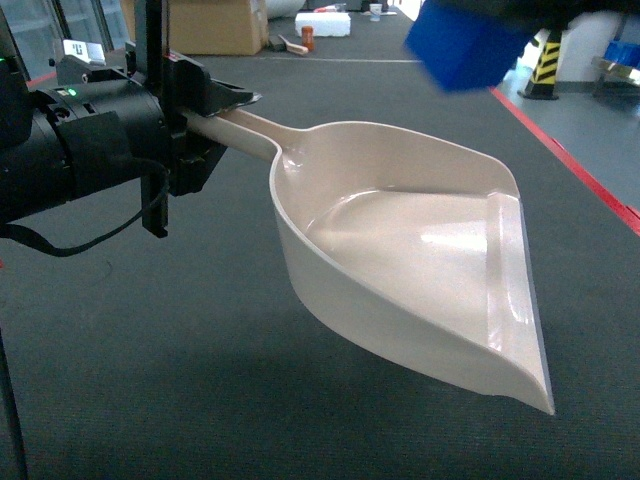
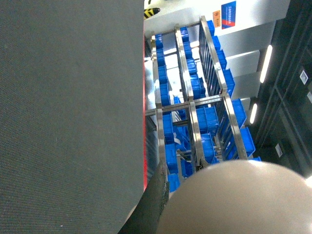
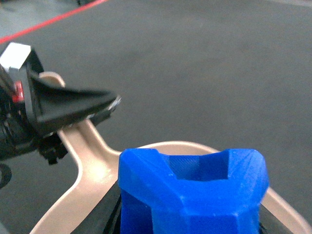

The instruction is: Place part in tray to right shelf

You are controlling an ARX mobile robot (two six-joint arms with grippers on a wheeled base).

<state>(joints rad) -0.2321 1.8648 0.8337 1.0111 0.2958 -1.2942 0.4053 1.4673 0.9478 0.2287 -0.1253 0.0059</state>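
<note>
The head view shows the whole tray (image 1: 420, 270), one pale scoop held in the air above the dark table top, its open mouth to the right and its handle (image 1: 235, 135) running left into the left pincer (image 1: 205, 125), which is clenched on that handle. One blue part (image 1: 462, 42) hangs above the tray's far right corner, at the top edge of the view; what holds it is cut off there.

The right wrist view gives what the head view lacks: the part (image 3: 192, 192) close up, filling the bottom of the view, with the tray's rim (image 3: 165, 145) curving behind it and the left pincer (image 3: 73, 105) on the handle beyond. The right pincer itself barely shows, but it is closed on the part.

The left wrist view alone shows the steel shelf (image 2: 192, 105), well beyond the tray (image 2: 234, 200), its racks stacked with many blue crates (image 2: 207, 119). Only a rounded piece of the tray shows there.
</note>
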